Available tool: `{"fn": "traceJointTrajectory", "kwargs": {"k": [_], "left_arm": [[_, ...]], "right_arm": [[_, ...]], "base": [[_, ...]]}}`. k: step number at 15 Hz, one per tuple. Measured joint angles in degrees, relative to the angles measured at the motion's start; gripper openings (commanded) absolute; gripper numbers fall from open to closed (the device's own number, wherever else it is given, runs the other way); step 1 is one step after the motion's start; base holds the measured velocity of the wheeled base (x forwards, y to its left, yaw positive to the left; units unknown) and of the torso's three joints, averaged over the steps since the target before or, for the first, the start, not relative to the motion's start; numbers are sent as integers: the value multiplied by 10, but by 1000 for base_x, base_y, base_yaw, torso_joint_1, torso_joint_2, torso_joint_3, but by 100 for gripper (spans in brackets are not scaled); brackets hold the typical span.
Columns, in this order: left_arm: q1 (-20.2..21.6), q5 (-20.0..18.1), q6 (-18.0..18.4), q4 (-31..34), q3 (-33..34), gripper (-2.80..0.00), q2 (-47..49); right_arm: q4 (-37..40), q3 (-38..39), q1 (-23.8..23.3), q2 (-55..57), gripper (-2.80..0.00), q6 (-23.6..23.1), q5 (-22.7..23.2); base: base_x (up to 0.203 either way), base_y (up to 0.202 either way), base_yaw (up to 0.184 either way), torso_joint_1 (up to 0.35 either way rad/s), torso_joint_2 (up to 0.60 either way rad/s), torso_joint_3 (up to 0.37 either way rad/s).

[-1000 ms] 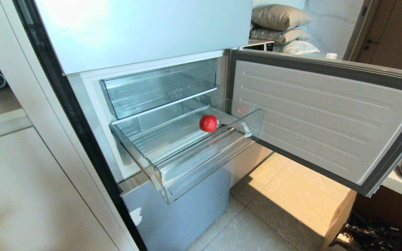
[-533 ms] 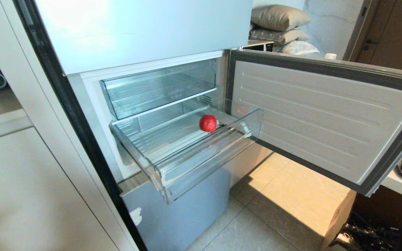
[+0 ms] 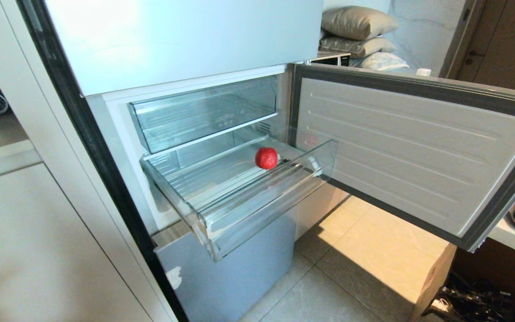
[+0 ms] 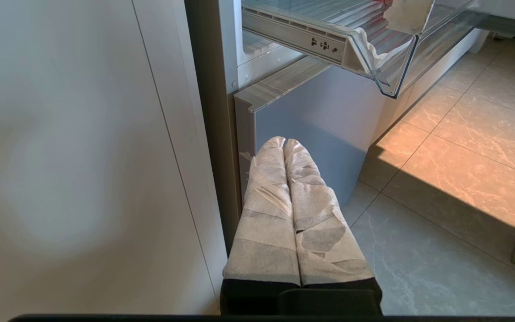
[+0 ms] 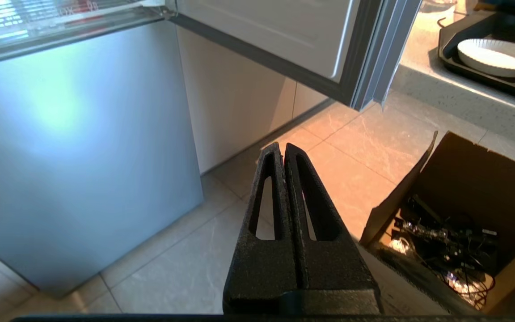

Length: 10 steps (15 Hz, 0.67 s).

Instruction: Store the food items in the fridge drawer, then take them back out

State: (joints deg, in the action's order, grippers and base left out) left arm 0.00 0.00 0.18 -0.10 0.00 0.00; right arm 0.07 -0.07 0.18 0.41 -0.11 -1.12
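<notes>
While resting alone on the ribbed floor near the right front corner of the pulled-out fridge drawer [image 3: 239,197], one red food item [image 3: 267,158], untouched. Open fridge door [image 3: 418,152] just right of it. Well above the floor, left pincer [image 4: 284,143] and right pincer [image 5: 283,147], both clenched, empty.

Faint embossed lettering is noted on the front of the upper clear bin [image 3: 204,114] in the head view; the characters cannot be made out. No other text, label or number is legible
</notes>
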Motion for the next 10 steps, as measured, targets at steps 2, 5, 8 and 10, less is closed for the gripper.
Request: {"fn": "traceJointTrajectory", "kwargs": {"k": [2,5,8,10], "left_arm": [[0,0,0,0,0,-280,0],[0,0,0,0,0,-280,0],[0,0,0,0,0,-280,0],[0,0,0,0,0,-280,0]], "right_arm": [[0,0,0,-4,-280,5,-1],[1,1,1,-5,-280,11,-3],[2,1,0,-5,-280,11,-3],[2,1,0,-5,-280,13,-3]], "base": [[0,0,0,0,0,0],[2,-2,74,-1,1,2],[-1,-9,175,0,3,2],[2,-9,178,4,3,5]]}}
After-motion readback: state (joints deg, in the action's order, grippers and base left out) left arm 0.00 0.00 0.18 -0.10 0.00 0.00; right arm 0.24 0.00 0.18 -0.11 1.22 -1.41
